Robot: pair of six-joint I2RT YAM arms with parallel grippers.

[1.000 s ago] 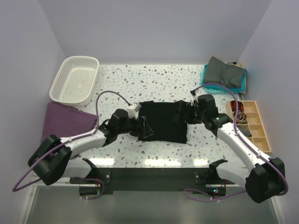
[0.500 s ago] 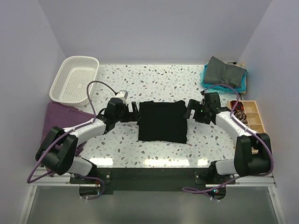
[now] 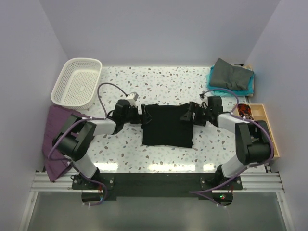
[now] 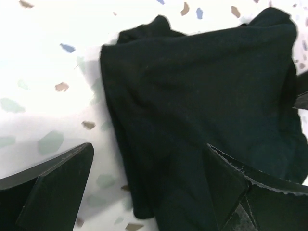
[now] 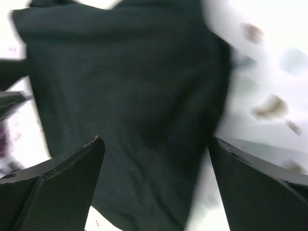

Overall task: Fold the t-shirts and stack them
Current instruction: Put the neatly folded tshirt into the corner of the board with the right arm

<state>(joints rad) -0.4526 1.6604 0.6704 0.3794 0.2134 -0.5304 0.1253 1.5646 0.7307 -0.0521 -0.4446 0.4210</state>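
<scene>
The left gripper (image 3: 143, 115) has its jaws spread wide and is clamped on nothing. It sits low at the far left corner of the folded black fabric t-shirt (image 3: 167, 126). From the left wrist camera, one black finger (image 4: 53, 187) hangs over bare table and the other over the dark cloth, so the shirt's rumpled edge runs between them; whether either finger touches the fabric cannot be told.

The right gripper (image 3: 186, 114) is also wide apart and holds nothing, at the shirt's far right corner, facing the left one across the cloth. Its wrist picture is blurred, but the black fabric fills the space between the two fingers (image 5: 67, 178), with pale table showing to one side.

The black t-shirt lies flat as a roughly square packet in the middle of the white speckled table (image 3: 159, 82), between the two grippers.

In the far right corner the dark grey fabric t-shirt (image 3: 231, 73) rests on top of the teal fabric t-shirt (image 3: 246, 88), well apart from the black one. Just nearer, along the right edge, stands a shallow wooden tray with compartments (image 3: 263, 132); its small contents are too tiny to name.

In the far left corner sits the white plastic lattice basket (image 3: 64, 79). A purple cloth (image 3: 65, 126) lies beside it at the left edge, partly under the left arm
</scene>
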